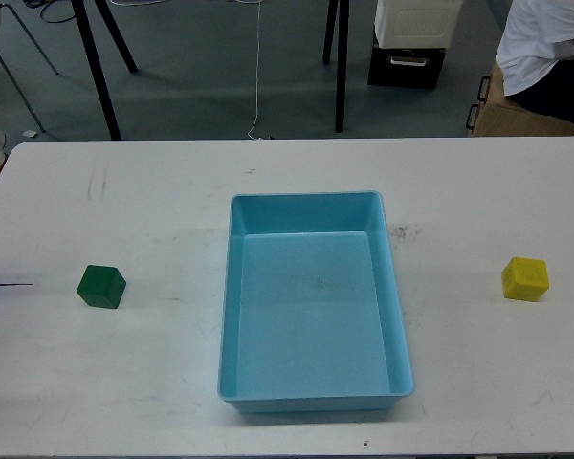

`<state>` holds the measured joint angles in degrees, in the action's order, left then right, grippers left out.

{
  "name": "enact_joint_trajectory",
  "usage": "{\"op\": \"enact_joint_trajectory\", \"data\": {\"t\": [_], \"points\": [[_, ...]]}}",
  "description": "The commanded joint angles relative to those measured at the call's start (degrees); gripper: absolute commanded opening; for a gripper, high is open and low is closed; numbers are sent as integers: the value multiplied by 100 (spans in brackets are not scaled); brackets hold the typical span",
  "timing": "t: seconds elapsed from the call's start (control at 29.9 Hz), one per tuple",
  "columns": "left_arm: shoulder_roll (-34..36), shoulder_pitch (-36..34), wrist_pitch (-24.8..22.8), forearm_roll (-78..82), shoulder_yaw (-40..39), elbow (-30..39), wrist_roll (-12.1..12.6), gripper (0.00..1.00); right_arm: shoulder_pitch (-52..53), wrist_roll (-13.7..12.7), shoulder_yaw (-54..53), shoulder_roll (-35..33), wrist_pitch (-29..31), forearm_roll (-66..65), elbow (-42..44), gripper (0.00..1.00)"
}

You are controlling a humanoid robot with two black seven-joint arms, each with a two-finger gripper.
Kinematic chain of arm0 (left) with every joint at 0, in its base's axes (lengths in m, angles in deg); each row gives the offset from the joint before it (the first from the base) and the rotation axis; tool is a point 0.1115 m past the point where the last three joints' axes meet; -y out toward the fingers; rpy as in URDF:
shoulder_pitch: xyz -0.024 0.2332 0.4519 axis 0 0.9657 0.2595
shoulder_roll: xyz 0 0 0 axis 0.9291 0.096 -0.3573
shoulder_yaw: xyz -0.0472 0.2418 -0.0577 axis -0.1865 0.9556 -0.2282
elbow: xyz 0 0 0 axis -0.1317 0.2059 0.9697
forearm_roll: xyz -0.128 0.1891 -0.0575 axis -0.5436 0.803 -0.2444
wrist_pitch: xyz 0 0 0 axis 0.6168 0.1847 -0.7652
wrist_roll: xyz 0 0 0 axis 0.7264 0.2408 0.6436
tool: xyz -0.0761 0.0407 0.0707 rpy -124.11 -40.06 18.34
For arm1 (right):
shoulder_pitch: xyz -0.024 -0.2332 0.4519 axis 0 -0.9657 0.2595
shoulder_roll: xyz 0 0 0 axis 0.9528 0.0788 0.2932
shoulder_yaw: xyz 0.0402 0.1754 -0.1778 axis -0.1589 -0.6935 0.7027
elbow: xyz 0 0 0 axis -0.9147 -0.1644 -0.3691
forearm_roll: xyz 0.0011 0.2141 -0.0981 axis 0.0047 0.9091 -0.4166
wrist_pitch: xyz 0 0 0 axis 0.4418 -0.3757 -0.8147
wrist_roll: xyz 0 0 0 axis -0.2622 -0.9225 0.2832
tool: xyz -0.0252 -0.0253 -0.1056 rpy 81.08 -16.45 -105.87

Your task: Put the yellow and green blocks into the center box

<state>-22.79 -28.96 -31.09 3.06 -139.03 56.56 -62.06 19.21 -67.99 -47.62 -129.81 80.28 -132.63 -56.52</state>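
A light blue box (pixel 234 316) sits empty in the middle of the white table (pixel 172 191). A green block (pixel 101 286) rests on the table to the left of the box. A yellow block (pixel 525 279) rests on the table to the right of the box, near the right edge. Neither of my grippers shows in the head view.
A person in a white shirt (pixel 545 43) sits beyond the table's far right corner. Black stand legs (pixel 341 67) and a cabinet (pixel 411 38) stand on the floor behind the table. A thin dark line (pixel 5 285) lies at the table's left edge.
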Motion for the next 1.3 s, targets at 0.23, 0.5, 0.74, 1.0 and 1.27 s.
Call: {"op": "enact_joint_trajectory", "data": {"t": [0.23,0.5,0.74,1.0,1.27], "points": [[95,83,-13,39,-40,4,-9,100,1213,-58,1502,879,6,-490,-45,100],[78,100,-145,57,-31,4,-17,100,3007,-76,3937,1459,6,-955,95,100],[104,144,-162,57,-40,4,-17,100,3404,-102,4764,2381,6,-1009,613,100],[130,144,-162,57,-66,4,-17,100,3615,-515,5546,2604,129,-965,326,100],[174,223,-171,57,-119,4,-17,100,3773,-524,5538,1232,516,-921,-738,100]]}}
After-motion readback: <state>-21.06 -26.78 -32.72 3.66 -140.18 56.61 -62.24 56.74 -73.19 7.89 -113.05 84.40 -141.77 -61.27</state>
